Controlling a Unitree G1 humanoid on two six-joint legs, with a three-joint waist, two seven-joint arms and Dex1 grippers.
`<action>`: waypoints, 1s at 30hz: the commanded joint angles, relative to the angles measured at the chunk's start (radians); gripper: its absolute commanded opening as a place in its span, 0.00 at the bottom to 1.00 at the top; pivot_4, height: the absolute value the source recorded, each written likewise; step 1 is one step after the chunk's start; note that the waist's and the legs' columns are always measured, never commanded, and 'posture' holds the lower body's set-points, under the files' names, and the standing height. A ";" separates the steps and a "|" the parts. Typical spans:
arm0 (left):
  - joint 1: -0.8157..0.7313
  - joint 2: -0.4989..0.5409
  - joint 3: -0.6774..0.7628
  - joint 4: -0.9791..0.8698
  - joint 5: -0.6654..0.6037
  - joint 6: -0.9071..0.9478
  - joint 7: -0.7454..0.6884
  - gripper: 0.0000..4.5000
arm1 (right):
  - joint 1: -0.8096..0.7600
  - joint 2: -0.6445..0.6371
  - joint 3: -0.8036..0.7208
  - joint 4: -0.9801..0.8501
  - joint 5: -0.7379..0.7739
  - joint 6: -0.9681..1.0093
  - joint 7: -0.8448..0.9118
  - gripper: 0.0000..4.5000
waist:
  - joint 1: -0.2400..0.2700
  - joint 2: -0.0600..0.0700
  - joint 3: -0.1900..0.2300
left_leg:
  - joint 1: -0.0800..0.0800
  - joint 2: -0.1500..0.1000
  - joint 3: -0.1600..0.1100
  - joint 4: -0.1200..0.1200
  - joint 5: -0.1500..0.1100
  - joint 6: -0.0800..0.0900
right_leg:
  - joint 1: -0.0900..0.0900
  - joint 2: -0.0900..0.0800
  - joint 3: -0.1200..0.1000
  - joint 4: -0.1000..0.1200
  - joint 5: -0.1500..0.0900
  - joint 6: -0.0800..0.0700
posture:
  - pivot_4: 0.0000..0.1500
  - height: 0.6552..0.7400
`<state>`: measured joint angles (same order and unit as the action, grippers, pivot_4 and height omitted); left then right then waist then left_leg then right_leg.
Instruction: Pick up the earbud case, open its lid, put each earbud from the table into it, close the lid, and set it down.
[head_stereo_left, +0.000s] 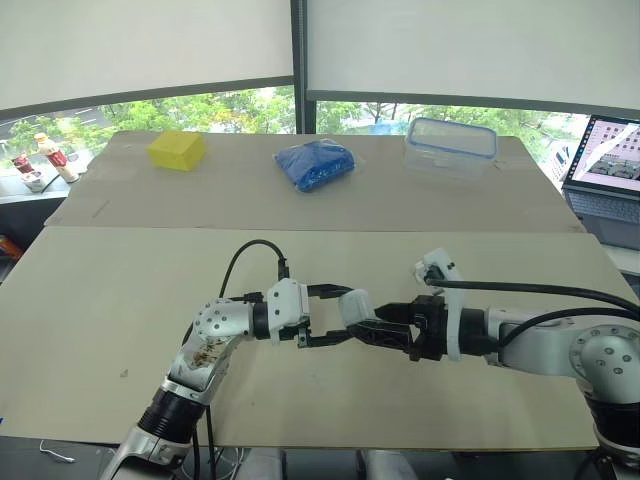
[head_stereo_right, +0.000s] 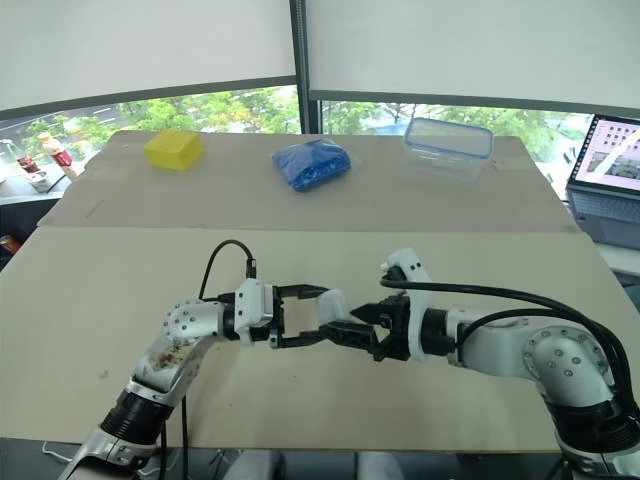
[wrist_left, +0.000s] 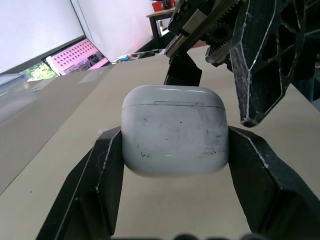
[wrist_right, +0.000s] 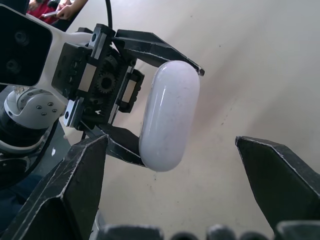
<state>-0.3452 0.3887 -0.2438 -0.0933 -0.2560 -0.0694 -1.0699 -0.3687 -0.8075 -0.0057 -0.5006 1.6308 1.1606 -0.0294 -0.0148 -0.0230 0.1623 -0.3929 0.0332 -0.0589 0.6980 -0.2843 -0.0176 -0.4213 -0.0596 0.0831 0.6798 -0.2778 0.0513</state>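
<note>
Left arm: reaches inward over table (head_stereo_left: 120, 300); left gripper (head_stereo_left: 342, 316) clamped on case (wrist_left: 175, 135).
Case: lid shut, lid end facing right gripper (head_stereo_left: 375, 328); long axis spans the left fingers.
Right gripper: level, spread wide, tips just beside case.

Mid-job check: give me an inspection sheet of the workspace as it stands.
Surface: beige table, two boards butted together.
Job's things: earbud case, lid shut, scuffed; earbuds: nothing seen.
Clutter: yellow block, blue bag and clear container on the far board.
Grippers: left gripper, jaws shut on the case; right gripper, jaws open, close to the case.
Cables: black cable looping from the left wrist; black cables along the right arm.
Surroundings: laptop at right, bottles at left, windows behind.
</note>
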 joint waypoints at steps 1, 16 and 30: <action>-0.017 -0.009 -0.004 -0.043 0.004 -0.029 0.016 0.57 | -0.004 0.006 0.002 -0.007 0.019 -0.031 -0.008 0.88 | 0.000 0.000 0.000 | 0.000 0.000 0.000 0.000 0.000 0.000 | 0.000 0.000 0.000 0.000 0.000 0.000 | 1.00 0.36; -0.012 -0.035 -0.016 -0.042 0.009 -0.090 0.029 0.57 | -0.012 0.009 0.025 -0.010 0.007 -0.034 -0.004 0.16 | 0.000 0.000 0.000 | 0.000 0.000 0.000 0.000 0.000 0.000 | 0.000 0.000 0.000 0.000 0.000 0.000 | 1.00 0.36; -0.090 0.161 -0.033 0.017 -0.037 0.324 -0.099 1.00 | -0.128 -0.157 0.132 -0.099 -0.394 -0.022 0.283 0.16 | -0.007 0.001 0.001 | 0.000 0.000 0.000 -0.001 0.000 0.000 | -0.001 0.001 0.000 -0.001 0.000 0.000 | 1.00 0.36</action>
<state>-0.4123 0.5392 -0.2662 -0.0276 -0.2512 0.1621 -1.1366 -0.4712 -0.9434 0.1094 -0.5476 1.3287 1.1619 0.1723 -0.0215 -0.0221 0.1629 -0.3933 0.0333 -0.0593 0.6966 -0.2843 -0.0174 -0.4228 -0.0590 0.0827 0.6788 -0.2780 0.0515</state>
